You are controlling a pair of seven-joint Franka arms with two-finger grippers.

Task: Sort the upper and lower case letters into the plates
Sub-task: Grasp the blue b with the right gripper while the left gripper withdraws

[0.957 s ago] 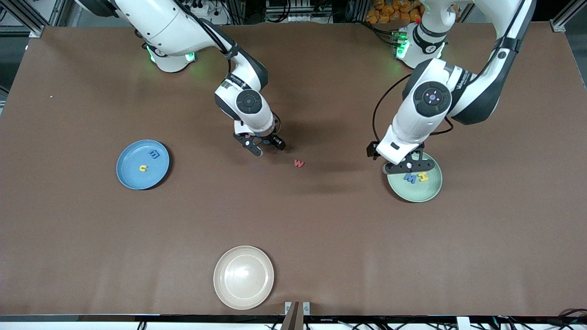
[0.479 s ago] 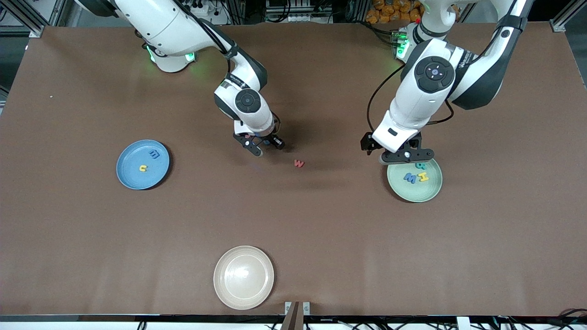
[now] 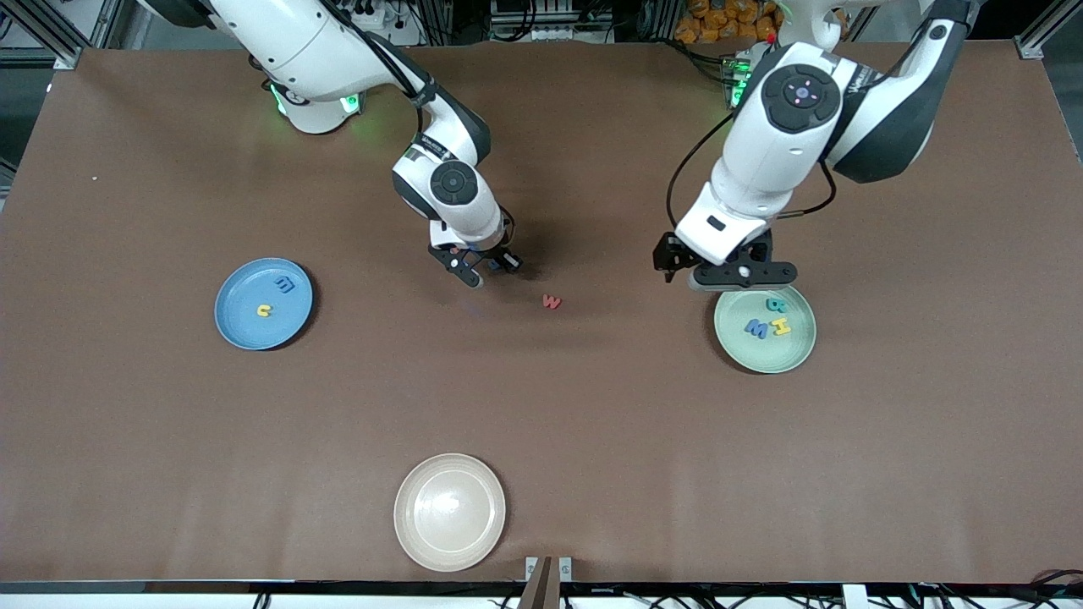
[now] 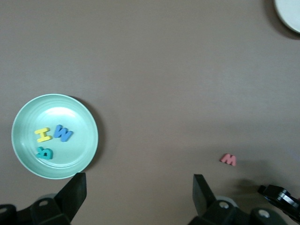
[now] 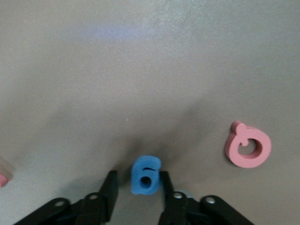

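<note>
Right gripper (image 5: 137, 193) sits low on the table (image 3: 592, 423), fingers closing around a small blue letter (image 5: 146, 175); a pink letter (image 5: 248, 145) lies beside it. Left gripper (image 3: 743, 279) hangs spread wide over the mint plate (image 3: 791, 355)'s rim. Red w (image 3: 552, 301) lies alone between them, lots of bare table around. Mint plate holds three letters; the blue letter's shape is hard to read.

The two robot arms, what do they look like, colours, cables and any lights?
Both arms have glossy white shells with black joint sections and round black caps. Each ends in a black two-finger pincer: left pincer, right pincer. A black cable loops beside the left arm's wrist. Green lights glow at both bases.
</note>
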